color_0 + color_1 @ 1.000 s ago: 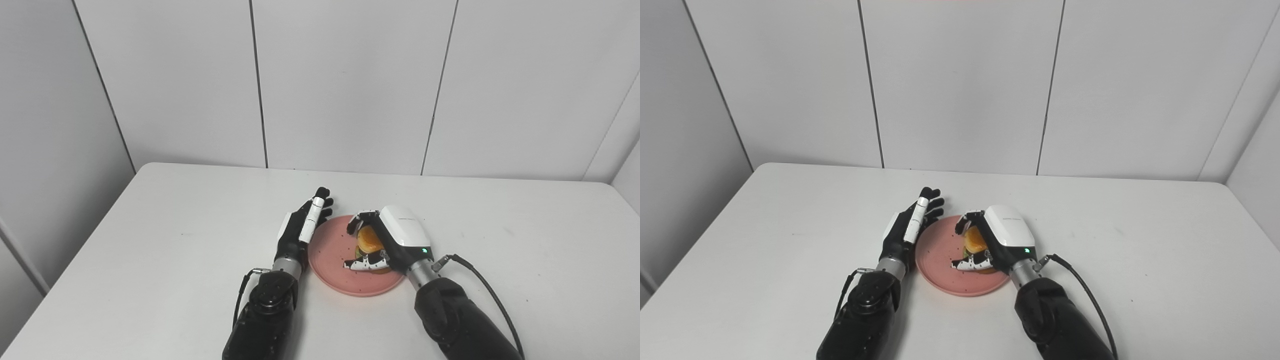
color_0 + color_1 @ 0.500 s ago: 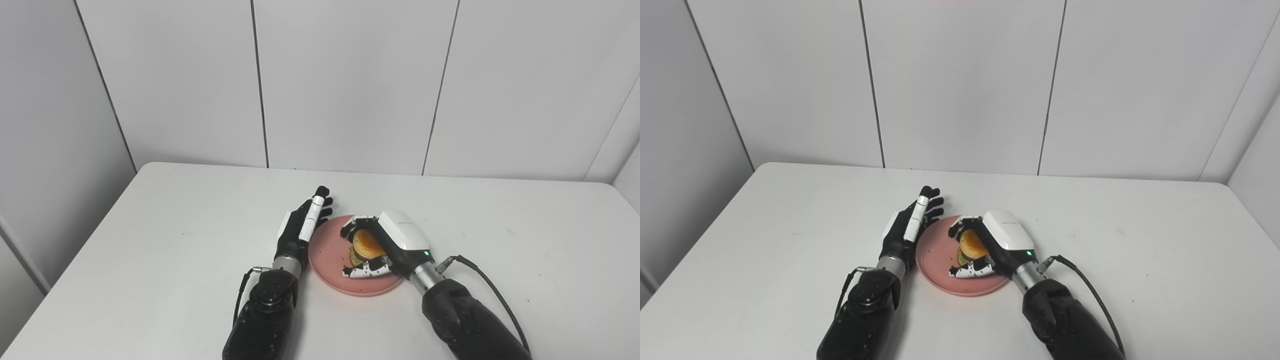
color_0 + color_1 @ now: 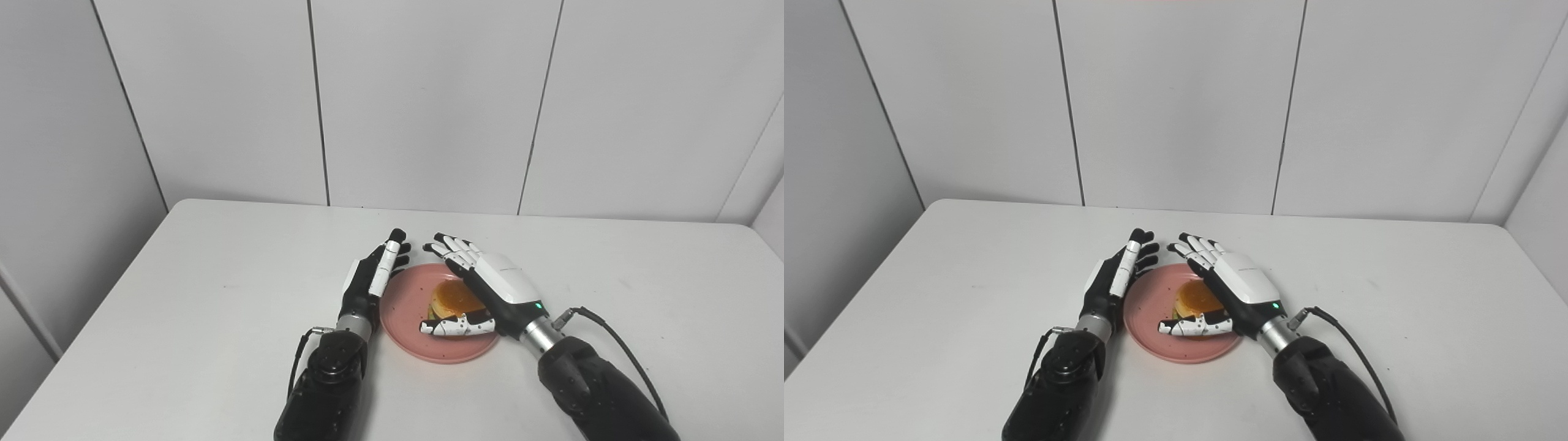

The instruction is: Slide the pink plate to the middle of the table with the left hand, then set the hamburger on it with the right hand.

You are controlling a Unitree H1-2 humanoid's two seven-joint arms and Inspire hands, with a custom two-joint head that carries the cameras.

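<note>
Release done — right hand fingers, curled around hamburger half a second ago, now spread. Hamburger sits beneath them on pink plate, mid-desk. Left hand flat, empty — placement looks complete.

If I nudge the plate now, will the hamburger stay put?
Probably. The hamburger sits flat on the plate, so rolling seems unlikely. Its stacked layers might shift or tip under a sharp push. The right hand is open beside it.
</note>
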